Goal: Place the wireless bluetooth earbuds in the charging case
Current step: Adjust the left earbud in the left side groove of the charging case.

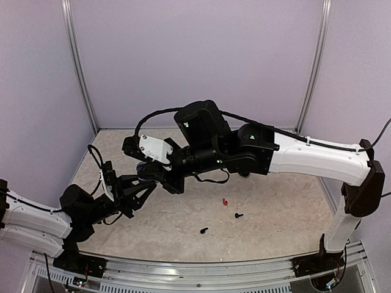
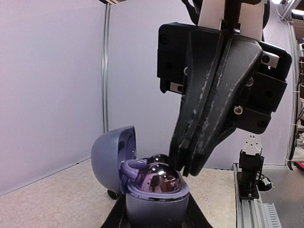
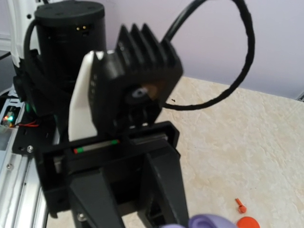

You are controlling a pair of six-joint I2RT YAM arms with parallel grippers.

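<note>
Earbuds: three lie loose on the worktop (image 1: 278, 210) in the top view: red earbud (image 1: 225, 201), black earbud (image 1: 238, 215) just beside it towards the near edge, second black earbud (image 1: 203, 230) further left and nearer the bases. All three are well apart from both claws.

Charging case (image 2: 152, 195): blue-purple, upright, lid (image 2: 111, 156) hinged open to the left. It sits off the worktop, clamped at its lower body between the two fingers of the left claw (image 2: 156, 219), so the left claw is grasping the case. A glossy rounded insert (image 2: 159, 183) shows in the open mouth.

Right claw (image 2: 185, 169): comes down from above, tilted, with its tips right at the rim of the open case on the right side. Its fingers are pressed together, clenched. Can't tell if anything tiny is pinched between the tips. A small dark glossy bit (image 2: 159, 157) sits just behind the insert next to the tips; can't tell if that's an earbud.

Top view: both arms meet over the left-centre of the worktop. The right arm reaches across from the right, and the left arm comes up from the near-left corner.

Right wrist view: mostly filled by the left arm's wrist block. A sliver of the case shows at the bottom edge. To its right, on the worktop, are a small red stemmed piece (image 3: 241, 205) and a red round patch (image 3: 249, 222) cut by the frame edge.
</note>
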